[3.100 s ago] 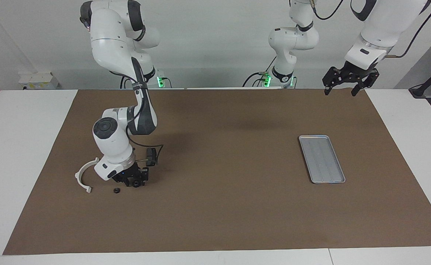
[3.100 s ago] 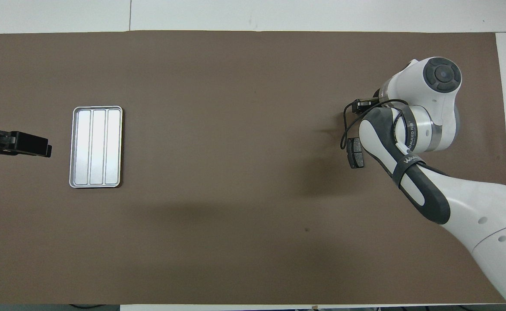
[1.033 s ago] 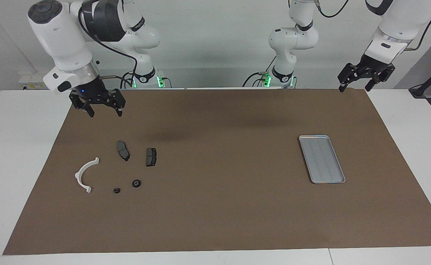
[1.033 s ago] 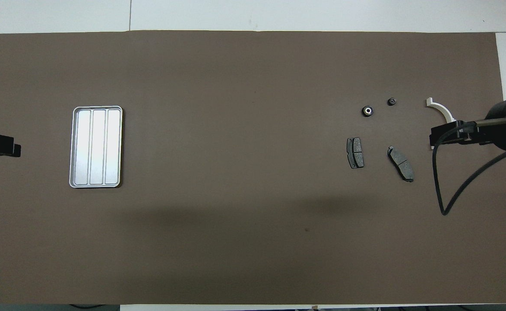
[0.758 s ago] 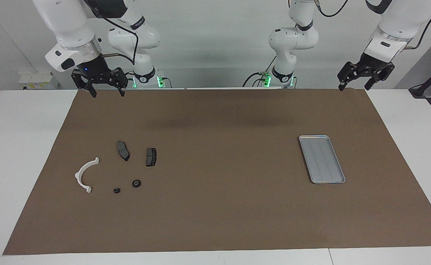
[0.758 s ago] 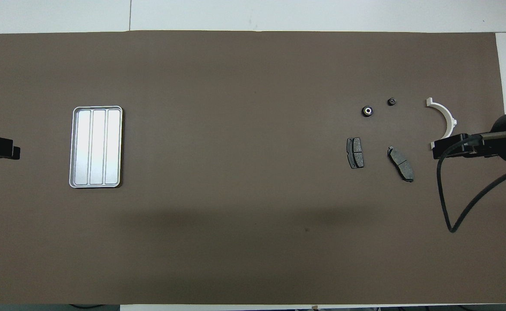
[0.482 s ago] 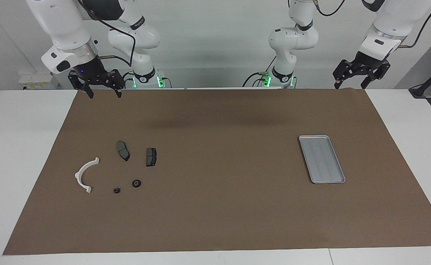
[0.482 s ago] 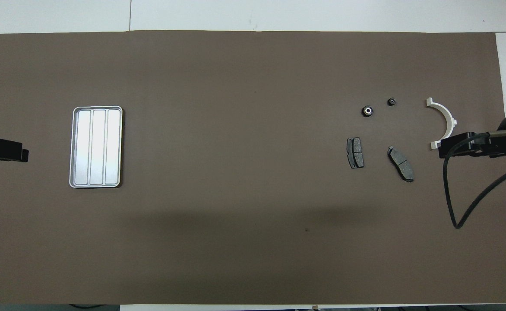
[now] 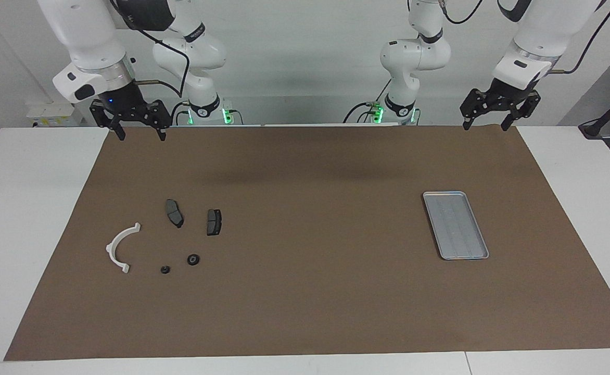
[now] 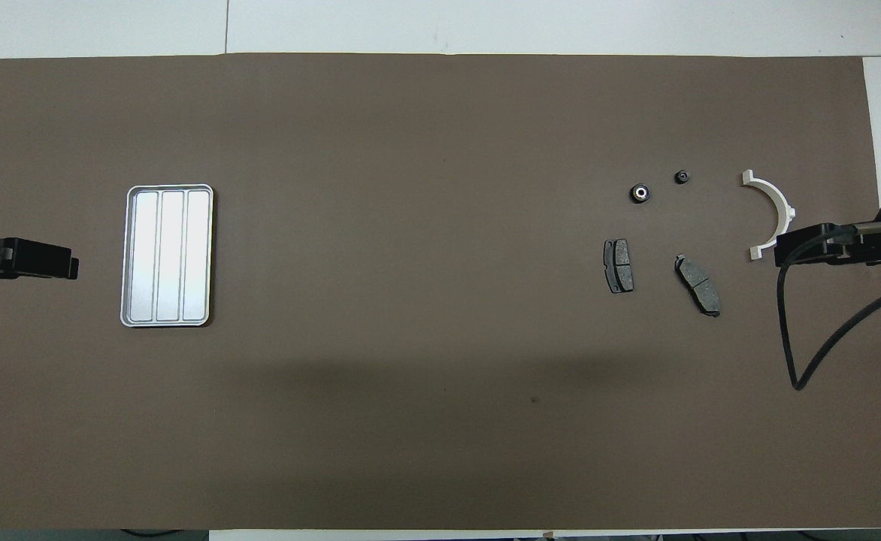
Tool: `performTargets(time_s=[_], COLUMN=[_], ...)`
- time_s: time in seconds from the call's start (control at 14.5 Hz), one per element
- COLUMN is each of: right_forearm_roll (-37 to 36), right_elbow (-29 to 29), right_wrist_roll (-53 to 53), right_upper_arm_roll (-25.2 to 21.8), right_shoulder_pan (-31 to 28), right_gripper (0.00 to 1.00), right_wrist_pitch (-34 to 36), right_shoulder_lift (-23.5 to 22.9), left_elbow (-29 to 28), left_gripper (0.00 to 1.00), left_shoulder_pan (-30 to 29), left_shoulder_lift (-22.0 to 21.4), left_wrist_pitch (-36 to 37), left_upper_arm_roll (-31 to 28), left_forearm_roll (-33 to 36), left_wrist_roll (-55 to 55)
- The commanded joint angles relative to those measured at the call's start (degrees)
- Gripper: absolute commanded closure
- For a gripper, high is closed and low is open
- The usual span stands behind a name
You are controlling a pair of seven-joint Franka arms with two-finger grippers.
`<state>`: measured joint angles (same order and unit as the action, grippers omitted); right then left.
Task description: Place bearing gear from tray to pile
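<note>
1. your counter (image 9: 34, 219) carries a brown mat (image 9: 315, 291), with both arms raised over the mat's two ends.
2. your right gripper (image 9: 131, 126) hangs in the air above the mat, midway along the right arm's end, jaws spread wide, holding nothing.
3. your left gripper (image 9: 486, 113) hangs above the mat, midway along the left arm's end, jaws equally wide, also holding nothing.
4. the tray (image 9: 455, 224) lies flat on the mat toward the left arm's end, its ridged floor bare, well apart from everything else.
5. the bearing gear (image 9: 193, 259), a small dark ring with a pale centre, sits on the mat toward the right arm's end, among the pile's parts.
6. a smaller black round piece (image 9: 165, 269) lies just beside it, a little farther from the robots.
7. the white half-ring bracket (image 9: 119, 248) lies near those two, closest to the right arm's end of the counter.
8. two dark grey pads (image 9: 174, 212) lie side by side but apart, nearer to the robots than the bearing gear.
9. you will find no readable brand, label or writing on any part, on the tray or on the arms in either view.
</note>
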<state>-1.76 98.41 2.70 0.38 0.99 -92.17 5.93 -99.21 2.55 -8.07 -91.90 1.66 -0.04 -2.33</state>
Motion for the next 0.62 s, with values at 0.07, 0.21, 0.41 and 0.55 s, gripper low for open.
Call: performTargets(time_s=[0.07, 0.21, 0.41, 0.55], right_forearm_roll=[-0.96, -0.96, -0.96, -0.88], right_elbow=[0.21, 0.12, -0.49, -0.67], right_wrist_roll=[-1.47, -1.47, -1.56, -1.56], right_upper_arm_roll=[0.76, 0.76, 0.76, 0.76], right_shoulder_pan=[-0.9, -0.9, -0.81, -0.73], right_gripper=[0.0, 0.0, 0.0, 0.0], right_wrist_pitch=[-0.82, -0.82, -0.82, -0.82], right_shoulder_lift=[-0.04, 0.04, 0.05, 0.05], left_elbow=[-6.43, -6.43, -5.99, -5.73], left_gripper=[0.0, 0.0, 0.0, 0.0], left_shoulder_pan=[-0.36, -0.36, -0.36, -0.36], left_shoulder_lift=[-4.15, -4.06, -3.89, -3.71], left_wrist_pitch=[-2.93, -3.02, -3.11, -3.46], left_upper_arm_roll=[0.1, 0.1, 0.01, 0.01], left_forearm_roll=[-0.31, -0.31, -0.31, -0.31], left_wrist_roll=[-0.3, -0.39, -0.39, -0.39])
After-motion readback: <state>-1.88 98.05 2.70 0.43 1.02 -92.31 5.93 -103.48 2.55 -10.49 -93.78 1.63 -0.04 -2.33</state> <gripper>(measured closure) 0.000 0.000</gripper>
